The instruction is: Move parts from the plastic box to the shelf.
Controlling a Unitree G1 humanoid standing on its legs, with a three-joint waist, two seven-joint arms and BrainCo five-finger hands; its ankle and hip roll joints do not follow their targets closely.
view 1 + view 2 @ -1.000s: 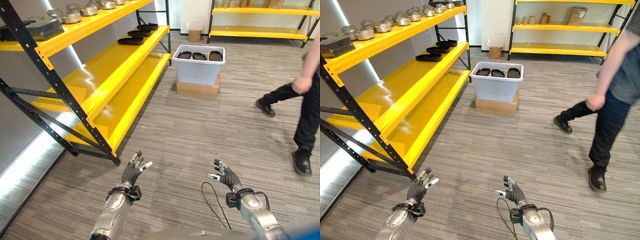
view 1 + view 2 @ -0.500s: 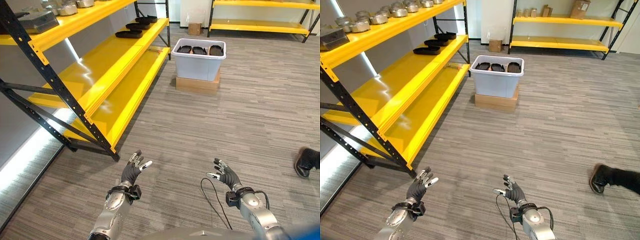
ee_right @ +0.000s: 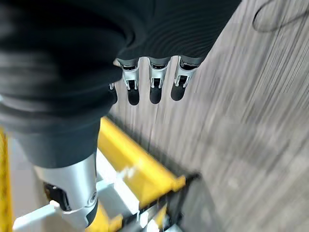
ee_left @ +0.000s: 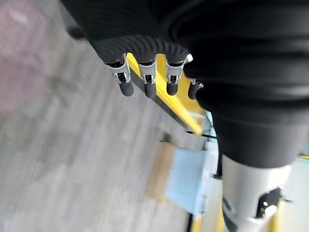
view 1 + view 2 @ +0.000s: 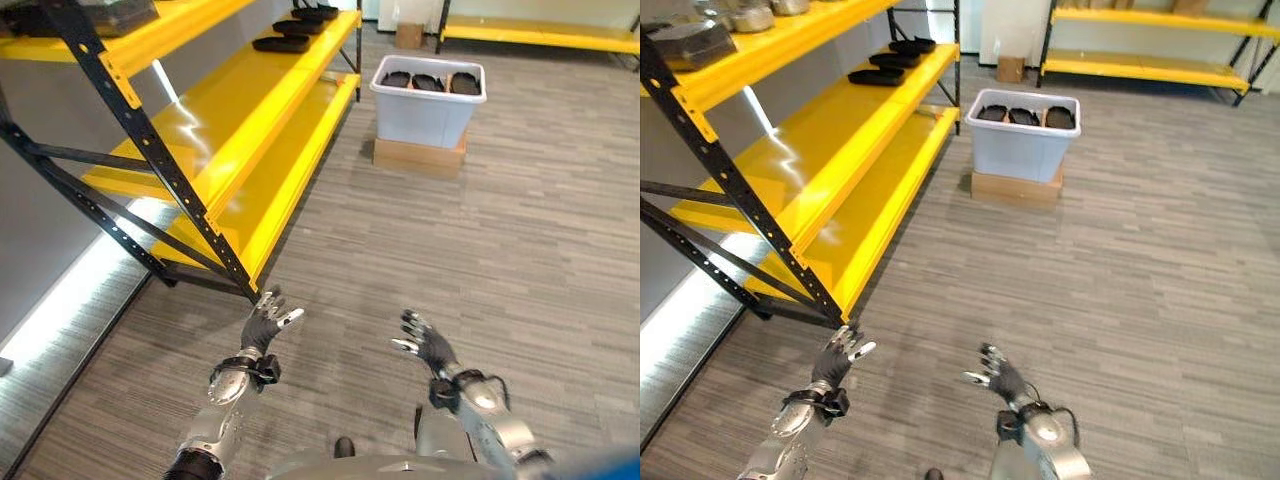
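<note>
A grey plastic box (image 5: 427, 102) stands on a flat cardboard carton (image 5: 418, 156) far ahead on the floor, with three black parts (image 5: 428, 82) lying in it. The yellow shelf (image 5: 210, 130) runs along my left side; more black parts (image 5: 282, 43) lie on its middle level at the far end. My left hand (image 5: 265, 325) is low at the front, open and empty, close to the shelf's black corner post. My right hand (image 5: 425, 343) hovers over the floor beside it, open and empty. Both hands are far from the box.
Metal parts (image 5: 752, 17) and a flat case (image 5: 684, 40) sit on the top level of the shelf. A second yellow shelf (image 5: 1150, 68) lines the back wall, with a small carton (image 5: 1011, 68) on the floor by it. Grey wood-pattern floor (image 5: 540, 250) lies open between me and the box.
The view has swung left and down, so the shelf post is closer. The person at the right has left the view. Both hands stay open and low.
</note>
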